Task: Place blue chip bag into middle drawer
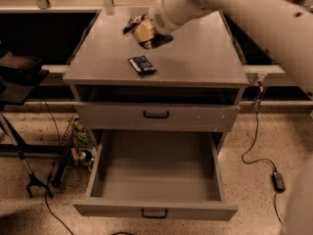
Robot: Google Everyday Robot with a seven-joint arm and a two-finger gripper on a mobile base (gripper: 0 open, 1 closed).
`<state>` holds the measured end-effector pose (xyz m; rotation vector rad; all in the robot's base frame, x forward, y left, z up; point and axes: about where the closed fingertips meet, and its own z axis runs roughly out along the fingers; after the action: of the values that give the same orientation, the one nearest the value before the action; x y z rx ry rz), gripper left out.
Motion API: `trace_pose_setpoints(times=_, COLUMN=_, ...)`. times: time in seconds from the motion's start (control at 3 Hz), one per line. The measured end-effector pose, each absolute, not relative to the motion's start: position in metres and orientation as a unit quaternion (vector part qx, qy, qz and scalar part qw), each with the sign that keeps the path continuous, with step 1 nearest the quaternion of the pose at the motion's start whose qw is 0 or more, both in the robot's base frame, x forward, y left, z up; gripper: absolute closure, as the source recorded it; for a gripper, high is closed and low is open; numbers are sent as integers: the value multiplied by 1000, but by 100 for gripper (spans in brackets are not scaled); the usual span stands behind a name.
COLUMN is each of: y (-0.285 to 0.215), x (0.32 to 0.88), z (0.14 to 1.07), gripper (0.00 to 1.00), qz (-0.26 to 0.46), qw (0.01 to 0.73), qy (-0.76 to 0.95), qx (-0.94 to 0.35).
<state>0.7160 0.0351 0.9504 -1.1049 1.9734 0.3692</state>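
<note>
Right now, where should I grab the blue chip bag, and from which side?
No need to grab it now. The chip bag is already held in the shut gripper, above the cabinet top.

The floor point(39, 219) is light and speckled, like tiny stones. A grey bench point(205, 58) stands in the middle. Behind it, it is dark under a pale shelf point(63, 3). A black cable point(255, 124) runs down to the floor on the right, with a small black box point(278, 181) on it. A black stand point(19, 75) with thin legs is on the left. The light is dim and warm. The hand point(142, 31) is over the back of the bench top.
</note>
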Motion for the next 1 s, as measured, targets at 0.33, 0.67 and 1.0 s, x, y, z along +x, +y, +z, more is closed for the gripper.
trace_pose_setpoints(times=0.33, y=-22, x=651, z=961, gripper=100, qz=163, qw=381, qy=773, qx=-481)
trace_pose_setpoints(times=0.67, y=-62, x=605, z=965, gripper=100, qz=169, qw=350, qy=777, qx=-496)
trace_pose_setpoints(times=1.0, y=-97, x=552, z=954, gripper=100, qz=198, qw=312, qy=770, qx=-520)
